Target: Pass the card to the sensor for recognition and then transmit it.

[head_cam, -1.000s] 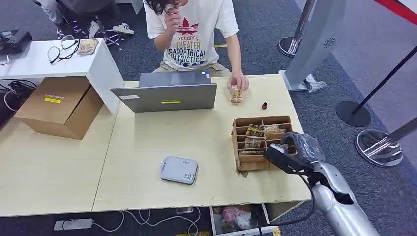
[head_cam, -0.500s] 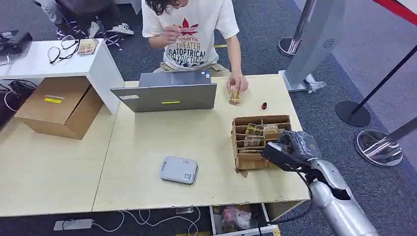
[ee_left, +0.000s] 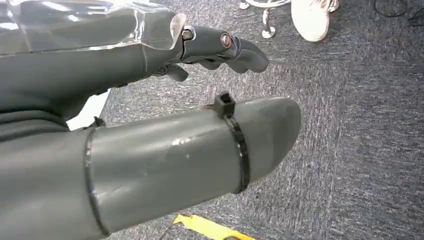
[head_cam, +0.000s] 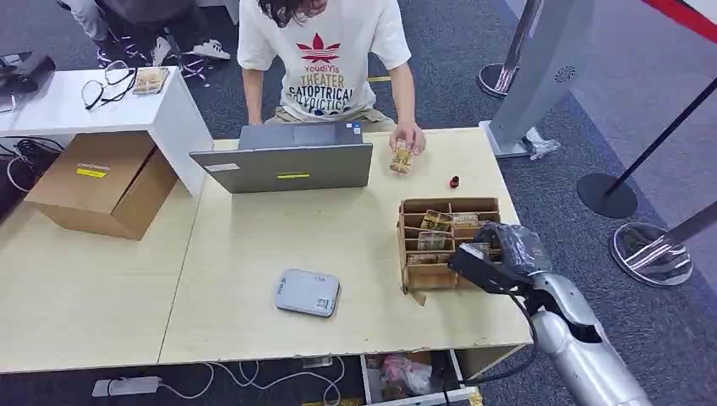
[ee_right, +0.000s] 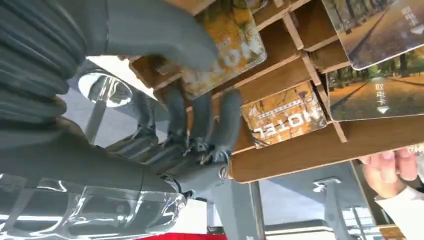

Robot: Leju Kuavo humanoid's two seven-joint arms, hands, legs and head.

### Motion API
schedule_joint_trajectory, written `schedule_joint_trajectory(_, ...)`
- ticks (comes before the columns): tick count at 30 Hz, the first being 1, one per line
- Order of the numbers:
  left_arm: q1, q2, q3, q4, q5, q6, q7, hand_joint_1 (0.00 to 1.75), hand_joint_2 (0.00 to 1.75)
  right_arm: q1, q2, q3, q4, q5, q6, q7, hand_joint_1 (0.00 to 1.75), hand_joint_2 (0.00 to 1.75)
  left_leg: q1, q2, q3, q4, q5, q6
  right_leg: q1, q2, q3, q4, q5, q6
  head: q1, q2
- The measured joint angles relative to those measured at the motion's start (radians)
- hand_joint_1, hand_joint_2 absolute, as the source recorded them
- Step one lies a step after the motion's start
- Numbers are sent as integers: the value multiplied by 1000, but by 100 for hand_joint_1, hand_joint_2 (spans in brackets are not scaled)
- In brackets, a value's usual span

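Your unit: silver right arm (head_cam: 583, 347) with a black cable; dark grey left hand (ee_left: 150, 115), thumb banded by black zip ties, bare screws, clear plastic over the ribbed cover.

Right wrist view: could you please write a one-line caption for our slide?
Right hand closing its fingers around a hotel card standing in the wooden card rack.

The wooden table (head_cam: 254, 245) carries a laptop (head_cam: 283, 165), sensor (head_cam: 307, 293) and card box (head_cam: 423, 275).
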Motion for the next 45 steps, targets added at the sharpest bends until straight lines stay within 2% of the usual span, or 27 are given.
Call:
schedule_joint_trajectory(10, 0, 0, 0, 0, -6, 0, 0, 0, 0, -2, 0, 0, -13, 5, -2, 2, 2, 175, 0, 0, 0, 0, 0, 0, 0, 0, 0, 0, 0, 0, 0, 0)
schedule_joint_trajectory(14, 0, 0, 0, 0, -10, 0, 0, 0, 0, -3, 0, 0, -23, 11, -3, 6, 9, 175, 0, 0, 0, 0, 0, 0, 0, 0, 0, 0, 0, 0, 0, 0)
schedule_joint_trajectory(18, 0, -1, 0, 0, -13, 0, 0, 0, 0, -2, 0, 0, -31, 13, -3, 11, 33, 175, 0, 0, 0, 0, 0, 0, 0, 0, 0, 0, 0, 0, 0, 0)
schedule_joint_trajectory(19, 0, -1, 0, 0, -14, 0, 0, 0, 0, -2, 0, 0, -33, 14, -2, 11, 47, 175, 0, 0, 0, 0, 0, 0, 0, 0, 0, 0, 0, 0, 0, 0)
schedule_joint_trajectory(20, 0, -1, 0, 0, -16, 0, 0, 0, 0, -2, 0, 0, -34, 14, -2, 11, 54, 175, 0, 0, 0, 0, 0, 0, 0, 0, 0, 0, 0, 0, 0, 0)
schedule_joint_trajectory(21, 0, -1, 0, 0, -16, 0, 0, 0, 0, -2, 0, 0, -35, 14, -2, 12, 84, 175, 0, 0, 0, 0, 0, 0, 0, 0, 0, 0, 0, 0, 0, 0)
schedule_joint_trajectory(22, 0, -1, 0, 0, -17, 0, 0, 0, 0, -2, 0, 0, -36, 14, -2, 14, 99, 175, 0, 0, 0, 0, 0, 0, 0, 0, 0, 0, 0, 0, 0, 0)
schedule_joint_trajectory(23, 0, -1, 0, 0, -17, 0, 0, 0, 0, -2, 0, 0, -37, 14, -2, 14, 99, 175, 0, 0, 0, 0, 0, 0, 0, 0, 0, 0, 0, 0, 0, 0)
schedule_joint_trajectory(24, 0, -1, 0, 0, -17, 0, 0, 0, 0, -2, -1, 0, -39, 14, -2, 14, 127, 175, 0, 0, 0, 0, 0, 0, 0, 0, 0, 0, 0, 0, 0, 0)
schedule_joint_trajectory(25, 0, -1, 0, 0, -17, 0, 0, 0, 0, -2, -2, 0, -42, 15, -2, 14, 134, 175, 0, 0, 0, 0, 0, 0, 0, 0, 0, 0, 0, 0, 0, 0)
schedule_joint_trajectory(26, 0, -1, 0, 0, -17, 0, 0, 0, 0, -2, -3, 0, -44, 15, -2, 14, 134, 175, 0, 0, 0, 0, 0, 0, 0, 0, 0, 0, 0, 0, 0, 0)
schedule_joint_trajectory(27, 0, -1, 0, 0, -17, 0, 0, 0, 0, -2, -3, 0, -47, 16, -2, 14, 126, 175, 0, 0, 0, 0, 0, 0, 0, 0, 0, 0, 0, 0, 0, 0)
schedule_joint_trajectory(30, 0, -1, 0, 0, -18, 0, 0, 0, 0, -2, -5, 0, -54, 19, -2, 18, 127, 175, 0, 0, 0, 0, 0, 0, 0, 0, 0, 0, 0, 0, 0, 0)
schedule_joint_trajectory(38, 0, -1, 0, 0, -19, 0, 0, 0, 0, 2, -6, 0, -69, 22, -2, 19, 113, 175, 0, 0, 0, 0, 0, 0, 0, 0, 0, 0, 0, 0, 0, 0)
schedule_joint_trajectory(39, 0, -1, 0, 0, -19, 0, 0, 0, 0, 3, -6, 0, -69, 21, -2, 20, 120, 175, 0, 0, 0, 0, 0, 0, 0, 0, 0, 0, 0, 0, 0, 0)
schedule_joint_trajectory(41, 0, -1, 0, 0, -19, 0, 0, 0, 0, 4, -7, 0, -69, 21, -2, 20, 120, 175, 0, 0, 0, 0, 0, 0, 0, 0, 0, 0, 0, 0, 0, 0)
schedule_joint_trajectory(42, 0, -1, 0, 0, -19, 0, 0, 0, 0, 4, -8, 0, -69, 21, -2, 20, 113, 175, 0, 0, 0, 0, 0, 0, 0, 0, 0, 0, 0, 0, 0, 0)
schedule_joint_trajectory(44, 0, -1, 0, 0, -21, 0, 0, 0, 0, 5, -8, 0, -69, 21, -2, 20, 115, 175, 0, 0, 0, 0, 0, 0, 0, 0, 0, 0, 0, 0, 0, 0)
schedule_joint_trajectory(45, 0, -1, 0, 0, -22, 0, 1, 0, 0, 6, -8, 0, -69, 21, -2, 20, 108, 175, 0, 0, 0, 0, 0, 0, 0, 0, 0, 0, 0, 0, 0, 0)
